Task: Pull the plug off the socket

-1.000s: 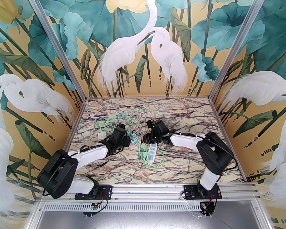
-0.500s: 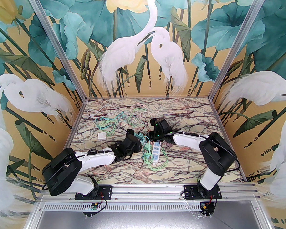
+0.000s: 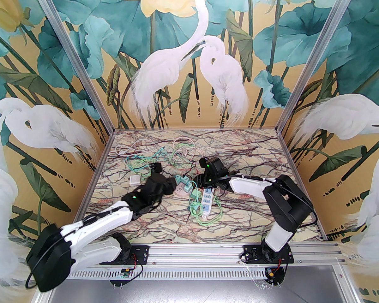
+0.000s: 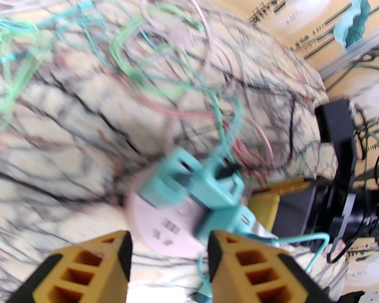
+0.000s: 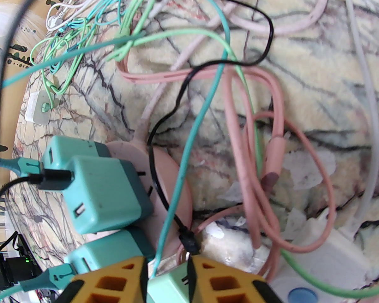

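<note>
Plug [image 5: 168, 285], mint green, sits clamped between our right jaws; our left jaws gape wide just short of the pink socket [image 4: 164, 229].

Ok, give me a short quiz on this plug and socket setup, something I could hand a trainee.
1. True or false: the left gripper is open, with nothing between its fingers.
2. What is the right gripper clamped on? A) a mint-green plug B) a white power strip C) a pink cable
3. The teal adapters are plugged into a round socket. What colour is it?

Key: 1 true; 2 A; 3 pink.
</note>
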You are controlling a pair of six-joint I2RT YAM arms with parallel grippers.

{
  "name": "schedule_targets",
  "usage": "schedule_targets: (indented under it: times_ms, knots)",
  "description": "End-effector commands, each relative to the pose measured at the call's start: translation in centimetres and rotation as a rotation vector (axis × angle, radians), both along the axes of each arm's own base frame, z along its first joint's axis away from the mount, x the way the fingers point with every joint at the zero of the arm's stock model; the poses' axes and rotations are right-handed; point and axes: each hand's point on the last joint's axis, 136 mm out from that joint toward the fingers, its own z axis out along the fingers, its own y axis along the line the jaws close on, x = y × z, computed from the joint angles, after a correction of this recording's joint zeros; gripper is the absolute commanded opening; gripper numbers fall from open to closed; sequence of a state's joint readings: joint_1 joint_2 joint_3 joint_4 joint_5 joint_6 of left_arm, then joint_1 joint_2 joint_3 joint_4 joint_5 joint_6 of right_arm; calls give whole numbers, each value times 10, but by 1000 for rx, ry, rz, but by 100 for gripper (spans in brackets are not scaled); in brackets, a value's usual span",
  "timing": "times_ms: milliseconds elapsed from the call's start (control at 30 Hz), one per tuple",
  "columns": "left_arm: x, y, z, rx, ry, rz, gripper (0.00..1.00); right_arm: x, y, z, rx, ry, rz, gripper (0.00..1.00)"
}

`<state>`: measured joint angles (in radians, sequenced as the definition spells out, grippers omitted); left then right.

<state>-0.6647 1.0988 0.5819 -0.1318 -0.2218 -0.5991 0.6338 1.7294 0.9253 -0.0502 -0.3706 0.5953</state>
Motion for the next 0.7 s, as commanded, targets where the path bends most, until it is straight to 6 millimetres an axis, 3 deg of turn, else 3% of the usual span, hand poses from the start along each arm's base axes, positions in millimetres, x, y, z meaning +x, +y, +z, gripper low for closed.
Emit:
schedule_targets:
  times_ms: [0, 300, 667]
  knots:
    - [-9, -9, -14, 99, 5, -187, 48, -4, 9, 6, 32, 17, 18, 30]
    - [10, -18, -38, 306, -25, -319, 53, -5, 16, -5, 37, 33, 39, 31]
    - [45, -27, -56, 391, -2, -381, 55, -8, 16, -4, 42, 17, 66, 32]
